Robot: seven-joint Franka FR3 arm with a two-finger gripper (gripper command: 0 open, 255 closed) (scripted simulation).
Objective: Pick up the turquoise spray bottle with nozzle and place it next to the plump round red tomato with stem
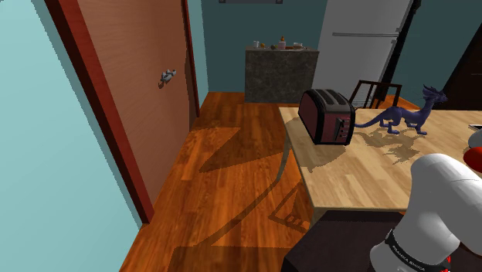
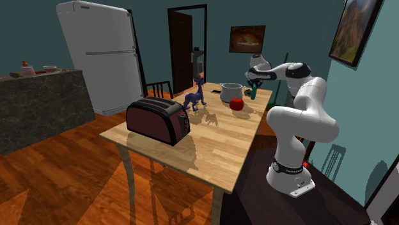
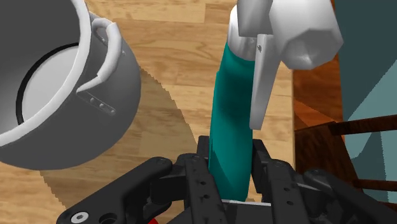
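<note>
Gripper (image 3: 232,167) clamped on spray bottle (image 3: 232,121), low on teal body, far end of table (image 2: 224,140), beside pot (image 3: 57,95), near tomato (image 2: 236,103). Likely rigid, light, slick; heavy nozzle (image 3: 280,32) may tip it.

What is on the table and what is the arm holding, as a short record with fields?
held: teal spray bottle with white nozzle, clasped between the fingers
near the fingers: grey pot with handles
target: red tomato, next to the pot
also on table: dark red toaster; purple dragon figurine
surface: light wooden table
status: bottle not yet released
</note>
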